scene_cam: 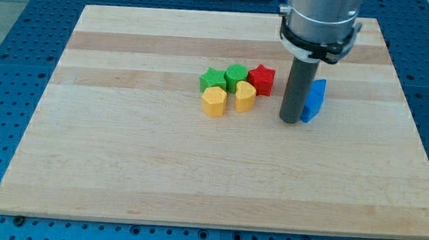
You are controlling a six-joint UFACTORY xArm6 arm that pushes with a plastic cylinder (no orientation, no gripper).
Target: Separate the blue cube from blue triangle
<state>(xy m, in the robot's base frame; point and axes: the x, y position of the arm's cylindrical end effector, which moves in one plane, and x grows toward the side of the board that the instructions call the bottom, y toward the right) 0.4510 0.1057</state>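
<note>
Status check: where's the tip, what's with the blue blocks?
My tip against blue blocks, on their left. Blue shapes partly hidden, apparently touching. Red star nearby left.

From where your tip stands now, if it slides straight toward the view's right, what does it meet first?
My tip would at once meet the blue blocks, which look to be touching the rod's right side already. The rod partly hides them, so I cannot tell cube from triangle.

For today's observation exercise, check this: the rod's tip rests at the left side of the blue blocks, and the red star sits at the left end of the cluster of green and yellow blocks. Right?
Not quite. The camera view shows the red star at the cluster's right end, beside a green block. The rest holds: my tip is against the left side of the blue blocks.
</note>
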